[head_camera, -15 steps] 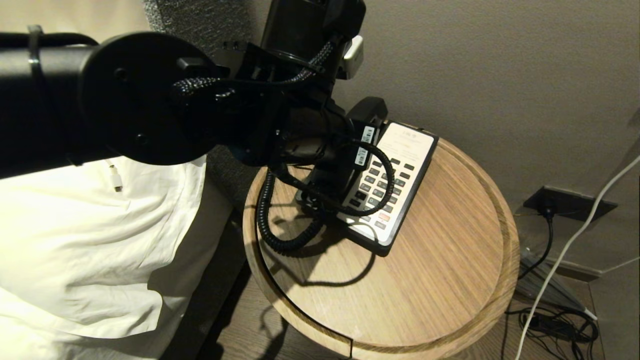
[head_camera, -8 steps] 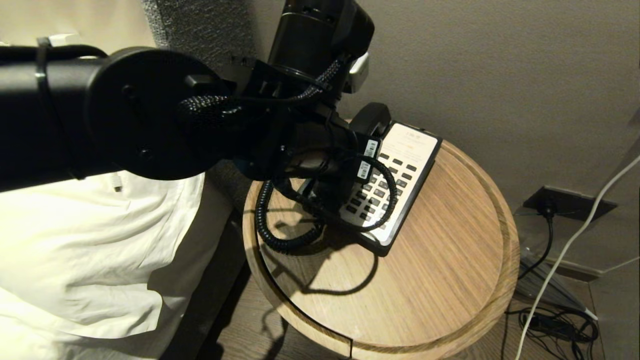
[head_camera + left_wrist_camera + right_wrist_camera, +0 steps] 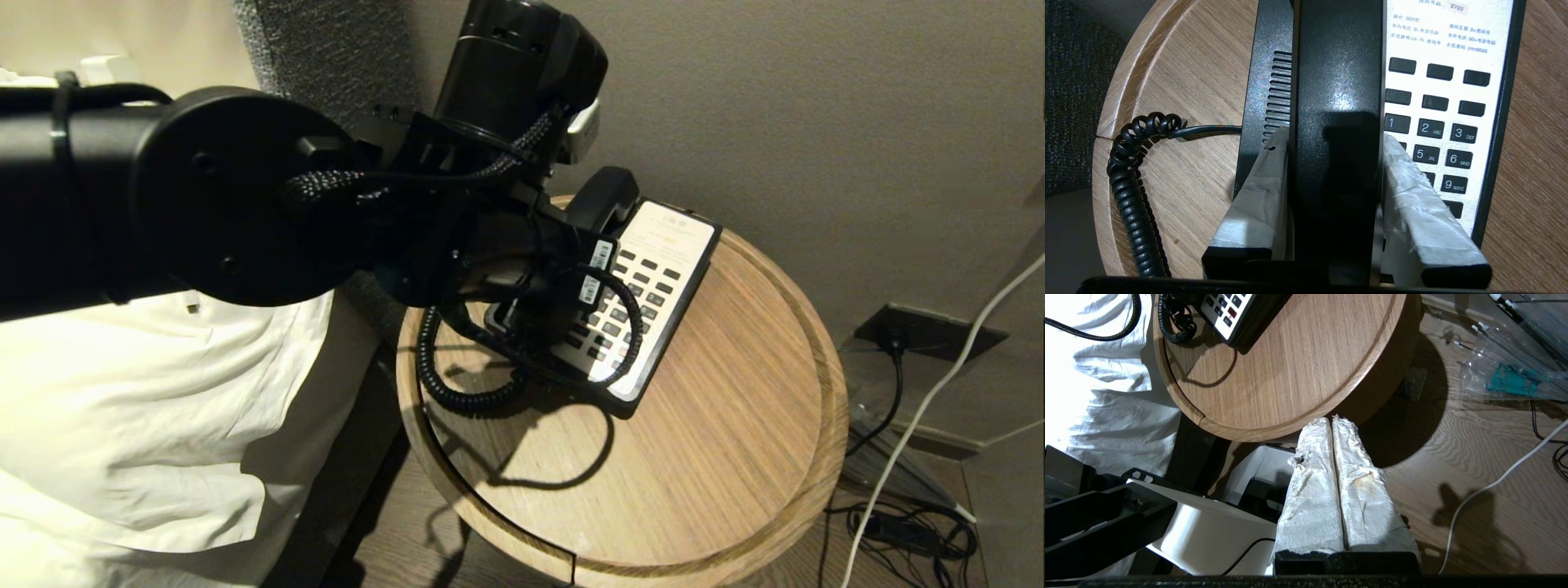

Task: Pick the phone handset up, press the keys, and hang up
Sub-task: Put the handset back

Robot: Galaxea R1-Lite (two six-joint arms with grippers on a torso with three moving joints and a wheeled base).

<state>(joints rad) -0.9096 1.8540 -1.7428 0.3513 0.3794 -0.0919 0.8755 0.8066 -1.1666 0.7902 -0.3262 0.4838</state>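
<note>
The glossy black phone handset (image 3: 1337,73) lies lengthwise between my left gripper's (image 3: 1335,139) white-wrapped fingers (image 3: 1257,192), which are shut on its sides. It sits along the left side of the black phone base (image 3: 1257,102), just beside the keys (image 3: 1437,114). From the head view my left arm (image 3: 245,188) hides most of the handset; only its far end (image 3: 606,196) shows above the keys (image 3: 645,286). The coiled cord (image 3: 445,384) loops on the table. My right gripper (image 3: 1331,420) is shut and empty, low beside the table's edge.
The phone stands on a round wooden table (image 3: 694,457) with a raised rim, against a wall. White bedding (image 3: 163,425) lies to the left. Cables (image 3: 914,523) and a floor socket (image 3: 922,331) are to the right, and a plastic bag (image 3: 1506,375) lies on the floor.
My left arm has sunk a little toward the phone base with the handset in its grip, so the wrist now covers more of the lower keys. The cord and the phone have stayed put.
</note>
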